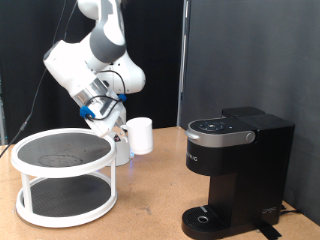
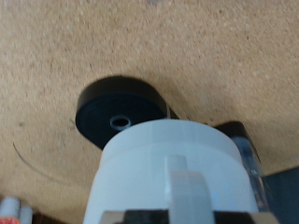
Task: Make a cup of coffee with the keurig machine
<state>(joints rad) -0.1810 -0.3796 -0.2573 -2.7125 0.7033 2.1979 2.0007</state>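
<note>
cup (image 1: 140,135): white, held in the air at centre-left of the exterior frame, above the table and level with the machine's top panel; in the wrist view (image 2: 173,173) it fills the lower middle of the frame as a pale cylinder.
end effector (image 1: 118,132): just left of the cup in the exterior view, closed on it, with the cup sticking out to the exterior view's right; its fingers are not clearly visible in the wrist view.
machine (image 1: 235,170): black, lid down, standing on the table at the right of the exterior frame, well apart from the cup; silver-rimmed panel on top.
drip tray (image 1: 207,216): round, black, nothing standing on it; in the wrist view (image 2: 117,112) it appears as a dark disc beyond the cup, left of centre.
stand (image 1: 65,175): white, round, two tiers with dark mesh, at lower left of the exterior frame, just below and left of the end effector.
table (image 1: 150,210): light brown, cork-like surface, carrying machine and stand.
arm (image 1: 95,55): white, reaching down from the upper left.
</note>
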